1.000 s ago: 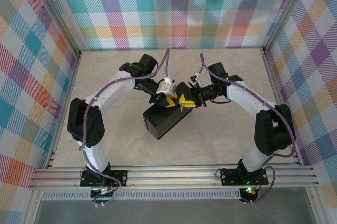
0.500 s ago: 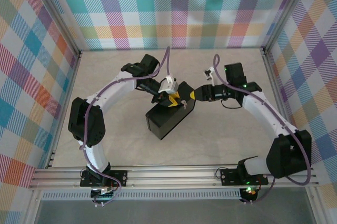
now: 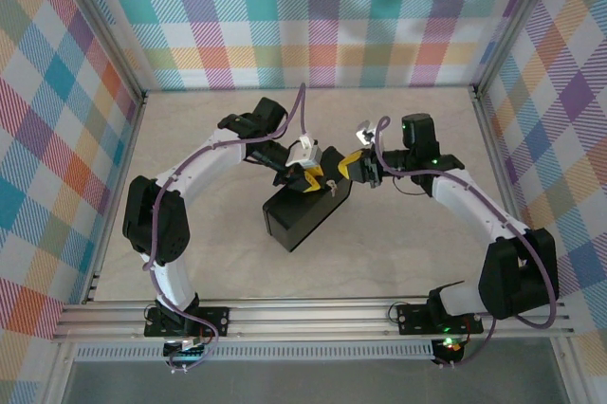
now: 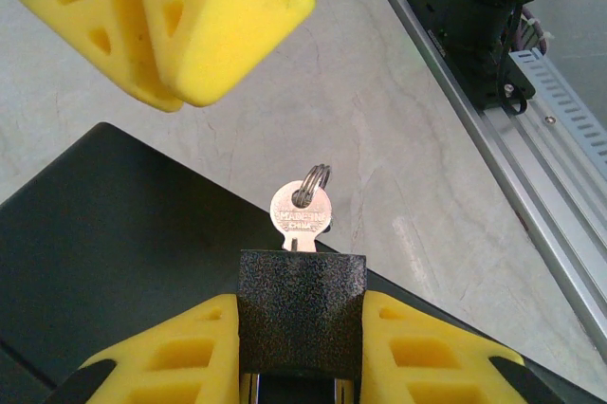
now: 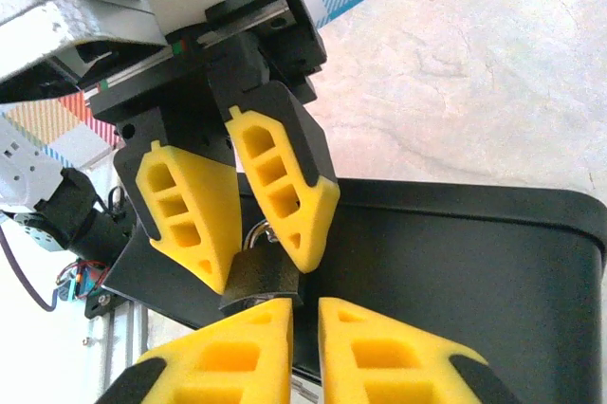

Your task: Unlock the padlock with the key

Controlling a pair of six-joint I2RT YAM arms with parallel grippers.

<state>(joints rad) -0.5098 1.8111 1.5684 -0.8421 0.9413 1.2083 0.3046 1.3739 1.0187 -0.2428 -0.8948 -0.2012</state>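
A black textured metal padlock [image 4: 302, 328] is clamped between the yellow foam pads of the left gripper [image 4: 302, 302], above the far right end of the black rectangular box [image 3: 296, 219]. A small silvery-grey metal key [image 4: 301, 217] is seated in the padlock, its head and split ring projecting. The right gripper [image 5: 303, 328] is held just beside the padlock, above the same end of the box, its fingers drawn to a narrow gap with nothing gripped.
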